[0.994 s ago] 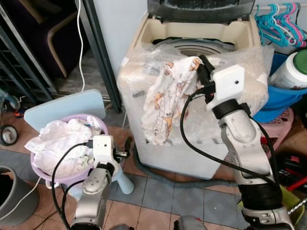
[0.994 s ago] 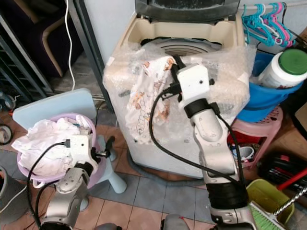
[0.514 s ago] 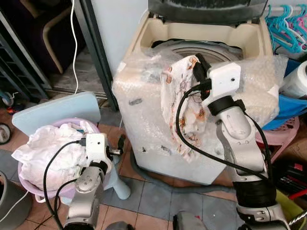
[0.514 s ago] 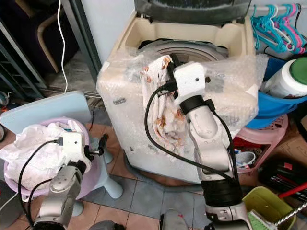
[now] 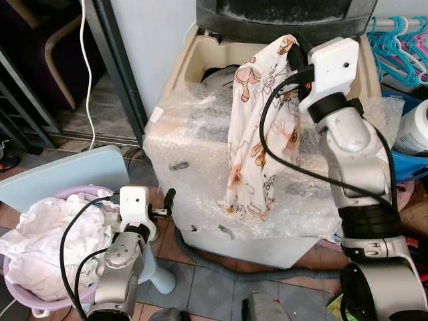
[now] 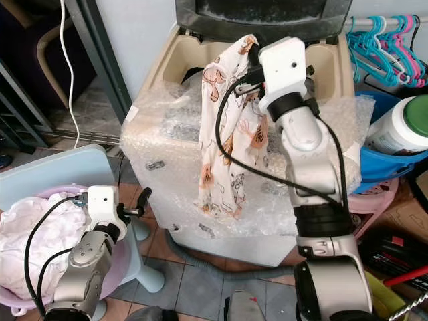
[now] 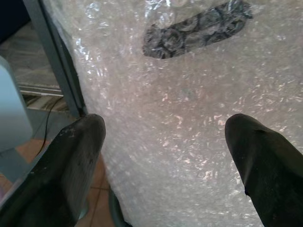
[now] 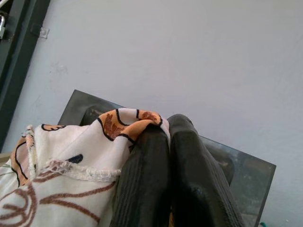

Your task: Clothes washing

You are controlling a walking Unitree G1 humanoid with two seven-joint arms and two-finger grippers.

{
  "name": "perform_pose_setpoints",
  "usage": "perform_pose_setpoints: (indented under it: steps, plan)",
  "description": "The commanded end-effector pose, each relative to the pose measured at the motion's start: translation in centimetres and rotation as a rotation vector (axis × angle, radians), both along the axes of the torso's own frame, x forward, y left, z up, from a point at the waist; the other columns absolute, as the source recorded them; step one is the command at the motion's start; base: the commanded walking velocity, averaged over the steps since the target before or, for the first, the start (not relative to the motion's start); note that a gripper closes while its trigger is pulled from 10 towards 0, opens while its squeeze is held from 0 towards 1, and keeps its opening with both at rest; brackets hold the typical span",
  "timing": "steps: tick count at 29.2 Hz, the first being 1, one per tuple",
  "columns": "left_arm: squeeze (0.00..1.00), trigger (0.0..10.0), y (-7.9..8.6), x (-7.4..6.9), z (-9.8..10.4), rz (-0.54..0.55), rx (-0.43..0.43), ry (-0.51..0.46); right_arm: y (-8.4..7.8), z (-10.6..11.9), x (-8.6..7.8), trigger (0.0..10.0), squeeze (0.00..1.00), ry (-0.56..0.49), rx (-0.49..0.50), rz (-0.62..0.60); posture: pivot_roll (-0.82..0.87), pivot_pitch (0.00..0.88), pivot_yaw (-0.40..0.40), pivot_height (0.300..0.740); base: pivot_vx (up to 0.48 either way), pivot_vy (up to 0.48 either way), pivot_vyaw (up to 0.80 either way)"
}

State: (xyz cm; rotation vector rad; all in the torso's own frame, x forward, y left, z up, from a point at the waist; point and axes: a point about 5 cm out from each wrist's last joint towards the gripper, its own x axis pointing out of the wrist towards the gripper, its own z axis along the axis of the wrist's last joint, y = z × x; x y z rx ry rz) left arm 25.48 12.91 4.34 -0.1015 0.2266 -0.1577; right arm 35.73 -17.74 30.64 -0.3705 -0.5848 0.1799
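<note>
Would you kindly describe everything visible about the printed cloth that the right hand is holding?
The printed cloth is thin white fabric with orange-brown cartoon figures outlined in black and a frayed stitched edge. The right hand pinches its top corner between closed fingers, above the open washing machine. It hangs limp and crumpled, its lower end draping onto the bubble wrap over the machine's front.

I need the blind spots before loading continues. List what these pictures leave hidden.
- Washing machine drum: the patterned cloth and right arm hide it in the eye views.
- Basket contents: white laundry covers them; the frame edge cuts the basket.
- Right gripper grip: cloth covers one fingertip in the right wrist view.
</note>
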Motion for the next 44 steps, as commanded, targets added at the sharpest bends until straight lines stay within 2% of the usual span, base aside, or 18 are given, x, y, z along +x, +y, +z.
perform_pose_setpoints:
  steps: [1,2,7,11,15,16,18,19,21,23,27,29,32,34,36,38,40,44]
  plan:
    - [0.00,10.0,1.1,0.0,0.1,0.016,0.014,-0.007,1.2,1.4,0.3,10.0,0.00,-0.046,-0.020,0.049,-0.09,0.079,0.033,0.740,0.375,0.000,0.00]
    - [0.00,10.0,1.2,-0.1,0.1,0.025,0.024,-0.007,0.9,3.7,1.0,10.0,0.00,-0.099,-0.061,0.041,-0.08,0.079,0.031,0.740,0.368,0.000,0.00]
    - [0.00,10.0,1.5,-0.2,0.1,0.059,0.028,-0.002,0.6,8.4,1.7,10.0,0.00,-0.204,-0.099,0.009,-0.07,0.079,0.022,0.740,0.194,0.000,0.00]
    - [0.00,10.0,1.7,-0.3,0.1,0.067,0.035,-0.002,0.8,9.8,1.8,10.0,0.00,-0.246,-0.116,0.008,-0.06,0.079,0.015,0.740,0.000,0.000,0.00]
    - [0.00,10.0,1.7,-0.3,0.1,0.071,0.038,-0.001,1.7,8.4,2.8,10.0,0.00,-0.168,-0.095,0.073,-0.06,0.079,0.014,0.740,0.000,0.000,0.00]
    - [0.00,10.0,1.6,-0.3,0.1,0.071,0.041,-0.001,2.5,5.2,3.8,10.0,0.00,-0.039,-0.104,0.120,-0.05,0.079,0.012,0.740,0.000,0.000,0.00]
    - [0.00,10.0,1.6,-0.3,0.1,0.070,0.043,-0.001,3.0,2.1,4.6,10.0,0.00,0.106,-0.110,0.156,-0.05,0.079,0.015,0.740,0.000,0.000,0.00]
    - [0.00,10.0,1.6,-0.3,0.1,0.070,0.044,-0.001,2.9,0.6,4.8,10.0,1.00,0.175,-0.112,0.167,-0.05,0.080,0.017,0.740,0.000,0.000,0.00]
    - [0.00,10.0,1.6,-0.2,0.1,0.070,0.046,0.000,2.8,-1.8,5.1,10.0,1.00,0.300,-0.126,0.178,-0.05,0.079,0.020,0.740,0.000,0.000,0.00]
    - [0.00,10.0,1.6,-0.2,0.1,0.068,0.048,0.003,2.4,-4.7,4.9,10.0,1.00,0.433,-0.216,0.208,-0.06,0.080,0.023,0.740,0.000,0.000,0.00]
    - [0.00,10.0,1.6,-0.1,0.0,0.063,0.049,0.005,1.0,-5.9,4.5,10.0,1.00,0.492,-0.298,0.219,-0.07,0.078,0.027,0.740,0.000,0.000,0.00]
    - [0.00,10.0,1.5,0.0,0.0,0.059,0.050,0.007,0.0,-5.7,4.1,10.0,1.00,0.469,-0.345,0.207,-0.08,0.076,0.029,0.740,0.000,0.000,0.00]
    - [0.00,10.0,1.4,0.2,0.0,0.053,0.050,0.008,-0.8,-3.6,3.3,10.0,1.00,0.316,-0.314,0.179,-0.09,0.073,0.032,0.740,0.000,0.000,0.00]
    - [0.00,10.0,1.4,0.2,0.0,0.050,0.051,0.008,-1.2,-1.3,2.3,10.0,1.00,0.141,-0.232,0.134,-0.09,0.073,0.034,0.740,0.000,0.000,0.00]
    - [0.00,10.0,1.4,0.3,0.0,0.049,0.051,0.008,-1.4,-0.9,1.5,10.0,1.00,0.099,-0.162,0.138,-0.09,0.072,0.034,0.740,0.000,0.000,0.00]
    - [0.00,10.0,1.4,0.3,0.0,0.050,0.053,0.007,-1.1,-1.4,0.6,10.0,1.00,0.089,-0.164,0.152,-0.09,0.071,0.035,0.740,0.000,0.000,0.00]
    - [0.00,10.0,1.5,0.3,0.0,0.052,0.056,0.006,-1.1,-2.5,-0.4,10.0,1.00,0.092,-0.102,0.141,-0.09,0.071,0.038,0.740,0.000,0.000,0.00]
    - [0.00,10.0,1.5,0.3,0.0,0.053,0.055,0.006,-1.2,-6.4,-2.2,10.0,1.00,0.140,0.013,0.058,-0.10,0.073,0.040,0.740,0.000,0.000,0.00]
